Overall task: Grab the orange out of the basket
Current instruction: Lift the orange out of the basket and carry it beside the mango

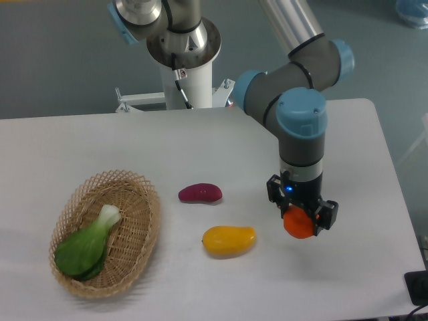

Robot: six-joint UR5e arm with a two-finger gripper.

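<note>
You are looking down on a white desk (pixel 100 144) standing on a grey-green floor, with the arm's round base sitting behind the desk's back edge. Your claw (pixel 300 221) is hanging over the right half of the desk, its fingers closing on the orange (pixel 299 225), which is sitting between them and well apart from the basket (pixel 144 224). The basket is lying near the front left corner, holding a leafy green vegetable (pixel 87 246). A yellow mango (pixel 229 240) is lying near the middle of the front edge, and a purple-red vegetable (pixel 199 193) is lying just behind it. Bare desk is showing to the right of the claw up to the right edge.
</note>
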